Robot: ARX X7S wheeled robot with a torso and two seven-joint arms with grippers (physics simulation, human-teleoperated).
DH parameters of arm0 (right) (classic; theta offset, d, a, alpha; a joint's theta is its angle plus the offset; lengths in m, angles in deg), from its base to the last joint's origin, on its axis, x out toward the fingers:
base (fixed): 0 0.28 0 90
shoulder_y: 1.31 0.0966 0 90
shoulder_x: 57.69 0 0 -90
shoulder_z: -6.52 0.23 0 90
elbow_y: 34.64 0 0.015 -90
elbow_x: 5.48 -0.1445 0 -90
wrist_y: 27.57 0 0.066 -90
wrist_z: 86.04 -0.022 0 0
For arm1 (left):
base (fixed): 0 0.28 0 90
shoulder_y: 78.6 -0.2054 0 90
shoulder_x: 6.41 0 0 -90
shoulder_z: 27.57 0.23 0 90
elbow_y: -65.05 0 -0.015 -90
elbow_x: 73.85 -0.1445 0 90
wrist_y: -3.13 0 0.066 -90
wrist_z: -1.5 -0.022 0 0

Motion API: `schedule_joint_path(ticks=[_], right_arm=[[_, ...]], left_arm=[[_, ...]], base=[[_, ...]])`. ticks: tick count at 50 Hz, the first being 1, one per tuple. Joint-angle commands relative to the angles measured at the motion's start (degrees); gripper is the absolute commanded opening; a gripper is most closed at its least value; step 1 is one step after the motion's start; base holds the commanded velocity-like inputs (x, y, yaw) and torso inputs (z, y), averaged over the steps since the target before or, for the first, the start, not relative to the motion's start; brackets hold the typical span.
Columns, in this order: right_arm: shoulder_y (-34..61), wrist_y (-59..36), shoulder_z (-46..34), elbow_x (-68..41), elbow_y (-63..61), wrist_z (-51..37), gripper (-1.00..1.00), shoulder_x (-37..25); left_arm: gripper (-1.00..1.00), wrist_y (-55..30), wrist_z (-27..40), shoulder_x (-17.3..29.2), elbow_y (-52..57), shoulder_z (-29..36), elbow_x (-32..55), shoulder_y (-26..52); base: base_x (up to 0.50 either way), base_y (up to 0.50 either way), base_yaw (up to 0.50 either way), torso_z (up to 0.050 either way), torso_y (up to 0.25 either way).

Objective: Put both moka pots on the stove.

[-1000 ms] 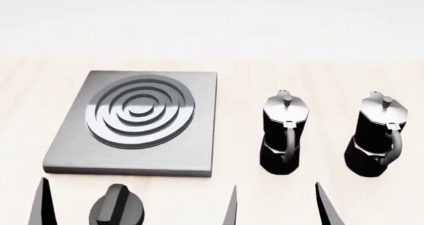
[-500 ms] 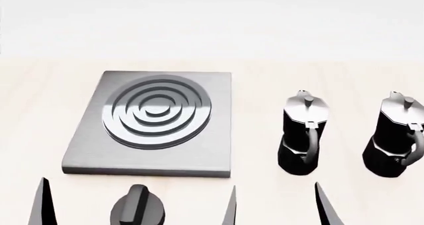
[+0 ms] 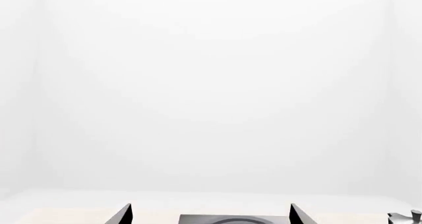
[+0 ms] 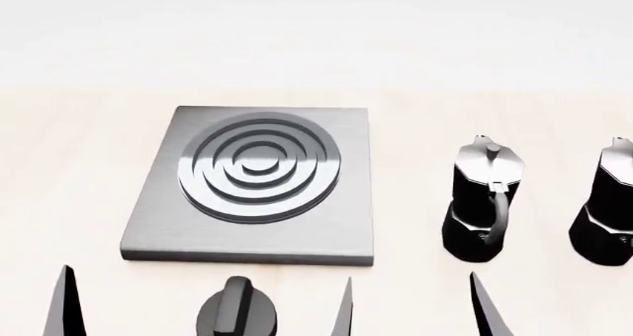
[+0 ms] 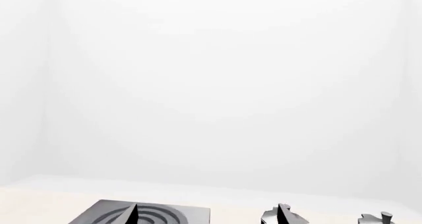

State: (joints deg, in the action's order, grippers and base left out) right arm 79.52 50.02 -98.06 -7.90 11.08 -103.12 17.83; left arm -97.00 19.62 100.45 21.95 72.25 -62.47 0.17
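From my left wrist, almost everything is blank white wall. Low down, the two tips of my left gripper [image 3: 211, 214] stand well apart with nothing between them, and past them I catch the far edge of the stove [image 3: 231, 218]. A silver lid of one pot [image 3: 403, 217] peeks in at the corner.

From my head, the stove [image 4: 327, 232] lies flat on the pale table [image 4: 79, 165], its ringed burner bare. Both pots stand upright beside it on my right, apart from it and from each other: the nearer pot [image 4: 484, 199] with its handle turned toward me, and the farther pot [image 4: 608, 210], cut by the picture's edge. A black knob [image 4: 237, 315] sits just in front of the stove. The tips of my right gripper [image 4: 413, 310] are spread and empty, short of the nearer pot; my left gripper [image 4: 70, 306] shows only one tip here.

From my right wrist, the stove [image 5: 178, 215] and both lids, nearer [image 5: 290, 216] and farther [image 5: 379, 218], sit low beyond my spread fingers [image 5: 133, 214].

I judge nothing is done yet; I am at the approach. Next I would bring my right jaws forward around the nearer pot's body or handle, close firmly, then lift it clear and carry it across to the burner.
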Motion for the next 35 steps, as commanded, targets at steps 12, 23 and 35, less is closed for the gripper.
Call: schedule_joint_path(ticks=[12,23,35], right_arm=[[0.4,-0.1,-0.6,-0.6,0.2,-1.3,1.00,-1.0],[0.5,-0.1,-1.1,-1.2,0.7,-1.2,1.00,-1.7],[4.9,-9.7,0.5,-1.4,-5.3,-2.6,1.00,-1.8]], left_arm=[[1.00,0.3,0.9,0.9,-0.1,0.6,0.4,0.1],[1.00,0.1,1.4,1.2,0.0,1.0,0.4,0.3],[1.00,0.3,1.7,1.5,-0.1,1.7,0.2,0.3]], base=[[0.00,0.11,0.00,0.000,0.000],[0.00,0.05,0.00,0.000,0.000],[0.00,0.00,0.00,0.000,0.000]])
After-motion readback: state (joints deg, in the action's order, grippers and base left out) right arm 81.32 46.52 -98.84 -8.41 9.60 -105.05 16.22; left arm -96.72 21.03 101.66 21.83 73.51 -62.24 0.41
